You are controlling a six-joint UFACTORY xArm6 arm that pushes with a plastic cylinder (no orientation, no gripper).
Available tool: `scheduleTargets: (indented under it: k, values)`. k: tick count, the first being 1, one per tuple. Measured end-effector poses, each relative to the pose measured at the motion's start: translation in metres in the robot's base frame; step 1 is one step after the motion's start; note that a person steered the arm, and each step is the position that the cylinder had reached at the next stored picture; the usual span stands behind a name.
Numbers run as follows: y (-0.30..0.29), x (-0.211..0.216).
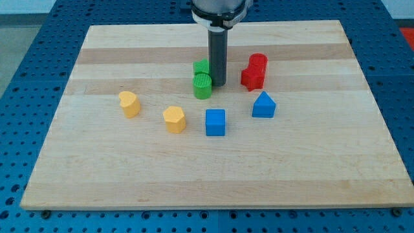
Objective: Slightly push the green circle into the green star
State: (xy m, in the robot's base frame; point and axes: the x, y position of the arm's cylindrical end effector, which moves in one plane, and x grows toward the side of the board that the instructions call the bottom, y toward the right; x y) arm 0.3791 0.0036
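Observation:
The green circle (202,85) stands on the wooden board (129,168), touching the green star (201,67), which sits just above it in the view and is partly hidden by the rod. My tip (217,85) is down on the board right against the green circle's right side, below and right of the star.
Two red blocks (254,72) stand close to the right of my tip. A blue triangular block (263,104) and a blue cube (215,122) lie below. Two yellow blocks (175,118) (129,103) lie to the lower left.

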Motion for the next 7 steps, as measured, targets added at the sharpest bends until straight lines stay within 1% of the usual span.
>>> scheduleTargets:
  k: [1, 2, 3, 4, 5, 7]
  values:
    - [0.0, 0.0]
    - [0.024, 0.004]
    - [0.014, 0.026]
    - [-0.004, 0.057]
    - [-0.005, 0.068]
    - [-0.008, 0.053]
